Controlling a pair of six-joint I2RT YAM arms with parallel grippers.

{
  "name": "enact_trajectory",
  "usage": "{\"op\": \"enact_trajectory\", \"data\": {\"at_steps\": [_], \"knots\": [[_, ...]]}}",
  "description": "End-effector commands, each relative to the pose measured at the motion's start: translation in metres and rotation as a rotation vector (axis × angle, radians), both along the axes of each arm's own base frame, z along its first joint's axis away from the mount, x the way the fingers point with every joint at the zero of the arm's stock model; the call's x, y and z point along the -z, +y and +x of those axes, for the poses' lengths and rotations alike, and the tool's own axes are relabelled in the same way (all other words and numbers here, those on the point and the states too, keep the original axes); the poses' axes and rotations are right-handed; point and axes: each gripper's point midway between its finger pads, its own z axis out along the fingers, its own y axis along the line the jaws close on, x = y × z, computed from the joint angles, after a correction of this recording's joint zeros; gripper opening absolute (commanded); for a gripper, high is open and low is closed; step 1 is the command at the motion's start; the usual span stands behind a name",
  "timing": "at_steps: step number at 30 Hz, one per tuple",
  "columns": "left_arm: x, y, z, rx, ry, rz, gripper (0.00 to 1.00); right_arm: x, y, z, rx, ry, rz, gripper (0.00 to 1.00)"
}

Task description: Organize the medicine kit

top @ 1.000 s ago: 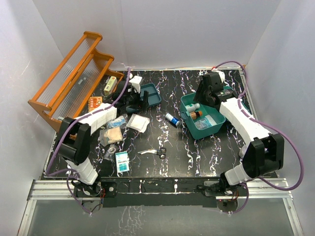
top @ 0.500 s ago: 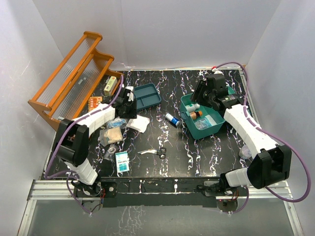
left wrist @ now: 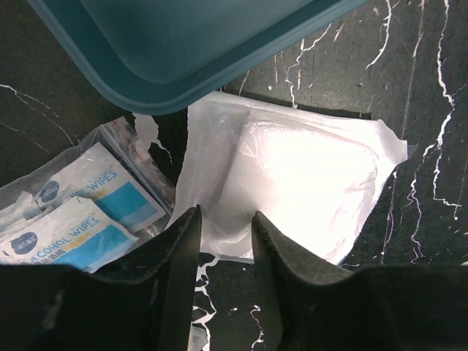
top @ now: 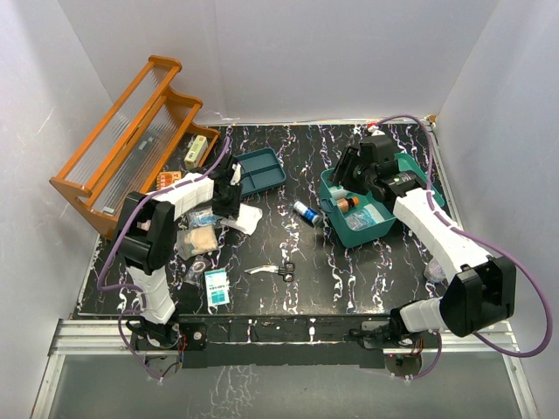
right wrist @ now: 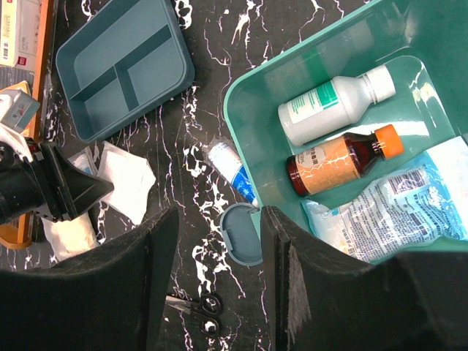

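On the right half of the black marbled table (top: 349,279) the medicine kit (right wrist: 238,121) stood open. Inside it lay a white bottle (right wrist: 329,110), a brown bottle (right wrist: 340,157) with an orange cap, and a printed packet (right wrist: 395,205) along one side. Over the kit's left edge the right gripper (right wrist: 218,219) hovered, its fingers well apart with nothing between them. Just outside the kit's left wall a small blue and white tube (right wrist: 232,170) lay on the table.

Well to the left of the kit sat a darker teal tray (top: 262,170) with dividers, apart from the box. Just beside the tray's near edge lay a white packet (left wrist: 307,183), flat on the table. The left gripper (left wrist: 223,216) was down on it, fingers drawn close together and closing on the packet's near edge. Some wipe packets (left wrist: 80,212) with blue labels lay beside the white packet. A pair of scissors (top: 279,269) lay nearer the arms' bases, and an orange wooden rack (top: 131,131) stood at the far left corner
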Motion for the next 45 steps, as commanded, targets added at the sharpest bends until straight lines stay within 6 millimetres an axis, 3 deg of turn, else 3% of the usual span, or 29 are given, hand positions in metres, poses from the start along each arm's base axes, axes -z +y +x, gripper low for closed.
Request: {"op": "enact_trajectory", "data": {"at_steps": [1,7,11,17,27,30,35,40,45], "knots": [[-0.004,0.009,-0.007,0.022,0.024,0.036,0.28,-0.023,0.011,0.012,-0.008,-0.086,0.041,0.47],[-0.008,0.009,-0.006,0.036,0.009,0.034,0.01,-0.023,0.026,0.009,-0.045,-0.086,0.06,0.51],[-0.018,0.002,-0.007,0.054,-0.009,-0.016,0.0,-0.026,0.039,0.004,-0.087,-0.092,0.083,0.56],[-0.052,-0.021,-0.006,0.098,-0.093,-0.162,0.0,-0.031,0.069,-0.005,-0.236,-0.152,0.129,0.65],[-0.111,-0.048,-0.007,0.17,-0.285,-0.367,0.0,0.003,0.159,-0.023,-0.517,-0.142,0.199,0.71],[-0.127,-0.054,-0.009,0.198,-0.328,-0.412,0.0,0.012,0.173,-0.02,-0.552,-0.14,0.214,0.71],[-0.15,-0.068,-0.018,0.262,-0.335,-0.504,0.0,0.007,0.18,-0.014,-0.549,-0.201,0.264,0.7],[-0.184,-0.084,-0.029,0.323,-0.339,-0.618,0.0,-0.015,0.153,-0.002,-0.367,-0.323,0.26,0.72],[-0.212,-0.097,-0.035,0.361,-0.35,-0.717,0.0,-0.043,0.139,-0.013,-0.365,-0.434,0.317,0.73]]}}
